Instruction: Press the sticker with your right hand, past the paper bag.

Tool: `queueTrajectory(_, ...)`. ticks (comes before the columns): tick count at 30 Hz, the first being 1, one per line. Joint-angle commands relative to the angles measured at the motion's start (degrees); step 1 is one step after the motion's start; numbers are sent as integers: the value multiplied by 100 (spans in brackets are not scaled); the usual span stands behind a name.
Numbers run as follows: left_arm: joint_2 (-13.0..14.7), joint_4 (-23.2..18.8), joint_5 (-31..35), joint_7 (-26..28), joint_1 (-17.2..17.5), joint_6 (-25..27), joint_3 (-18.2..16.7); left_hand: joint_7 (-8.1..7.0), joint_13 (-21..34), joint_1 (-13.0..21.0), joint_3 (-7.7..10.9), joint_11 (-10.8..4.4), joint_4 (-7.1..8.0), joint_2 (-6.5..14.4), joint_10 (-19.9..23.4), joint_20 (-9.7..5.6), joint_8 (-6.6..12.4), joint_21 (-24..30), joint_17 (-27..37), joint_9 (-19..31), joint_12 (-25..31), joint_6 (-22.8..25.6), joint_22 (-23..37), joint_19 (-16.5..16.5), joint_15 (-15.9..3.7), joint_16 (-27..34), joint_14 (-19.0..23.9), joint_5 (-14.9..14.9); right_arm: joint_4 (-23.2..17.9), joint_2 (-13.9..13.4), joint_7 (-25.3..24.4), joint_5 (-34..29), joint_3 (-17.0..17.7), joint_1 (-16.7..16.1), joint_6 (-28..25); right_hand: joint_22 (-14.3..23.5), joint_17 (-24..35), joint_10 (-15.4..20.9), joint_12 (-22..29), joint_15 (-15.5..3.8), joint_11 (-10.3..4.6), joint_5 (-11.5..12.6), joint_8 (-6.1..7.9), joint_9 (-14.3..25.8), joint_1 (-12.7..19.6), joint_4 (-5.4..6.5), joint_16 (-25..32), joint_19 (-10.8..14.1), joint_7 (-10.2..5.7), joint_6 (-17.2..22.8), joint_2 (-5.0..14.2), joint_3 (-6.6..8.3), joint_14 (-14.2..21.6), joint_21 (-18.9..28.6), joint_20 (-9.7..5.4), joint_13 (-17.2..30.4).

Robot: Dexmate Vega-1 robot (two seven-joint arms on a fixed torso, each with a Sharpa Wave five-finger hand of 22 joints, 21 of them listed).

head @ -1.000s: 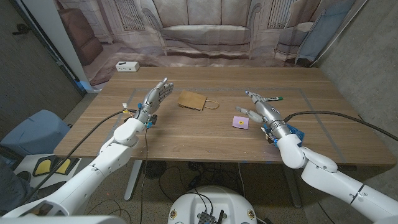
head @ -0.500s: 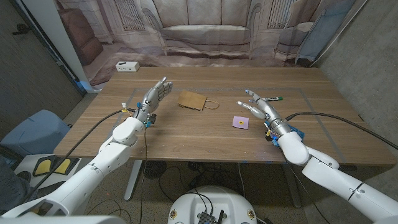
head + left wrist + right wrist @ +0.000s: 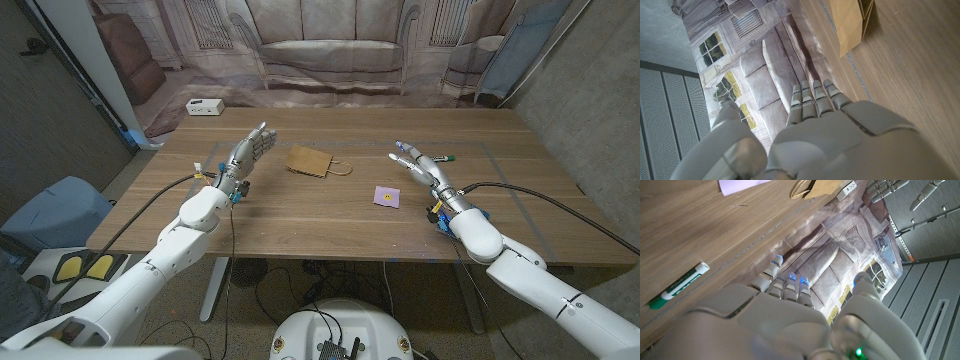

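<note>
Sticker (image 3: 386, 196) flat on the counter (image 3: 330, 215), purple, tiny face on it barely readable, just left of right hand (image 3: 425, 170). Right hand empty, fingers spread, raised, not touching sticker. Paper bag (image 3: 309, 161) further left, cut off in left wrist view. Left hand (image 3: 250, 153) empty too, fingers straight. Green marker (image 3: 440, 158) half hidden behind right hand.

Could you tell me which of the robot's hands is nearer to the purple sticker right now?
Right. The right hand hovers just beside the sticker, on its right; the left hand is far off, beyond the paper bag.
</note>
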Motion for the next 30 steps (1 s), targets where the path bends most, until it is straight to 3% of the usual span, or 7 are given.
queueTrajectory(1,-47,137,-19,-117,-125,32,73,-22,0,16,5,-4,-33,31,45,-12,0,-35,4,24,-23,50,32,50,5,2,47,-23,184,129,537,924,136,52,317,17,4,69,-19,24,34,59,11,-1,204,-44,-9,79,1,107,81,140,49,-37,6,6)
queueTrajectory(6,-80,224,-35,-180,-182,55,116,-16,0,15,4,-1,-35,33,44,-9,-2,-42,4,24,-24,48,33,54,13,2,50,-23,283,189,874,1450,173,106,374,20,20,85,-36,50,45,-2,-11,-3,114,-10,-27,60,-2,126,-116,41,48,-83,17,9)
queueTrajectory(12,-108,309,-39,-247,-258,71,160,-3,0,14,3,2,-38,34,37,-8,-1,-48,4,24,-28,52,33,56,13,0,46,-24,370,237,1266,2192,262,155,295,22,33,99,-42,80,68,-36,-11,-3,47,24,-34,53,44,164,-187,-11,49,-105,48,11)
queueTrajectory(19,-182,456,-39,-371,-383,64,244,-30,0,13,1,-8,-42,36,29,-15,-20,-62,4,24,-33,1,33,52,9,-3,43,-24,382,261,1262,2512,358,176,144,26,54,207,-21,121,130,-83,5,-2,-72,82,-34,64,80,274,-267,-88,76,-131,91,13)
queueTrajectory(30,-147,395,-60,-336,-347,91,220,-26,-1,10,-5,-1,-48,31,25,-16,-36,-77,4,23,-36,-52,34,52,9,-10,28,-24,1113,465,2004,3056,450,491,700,27,67,224,-32,112,167,-104,-25,-3,-172,122,-36,105,119,257,-339,-155,97,-139,91,15)
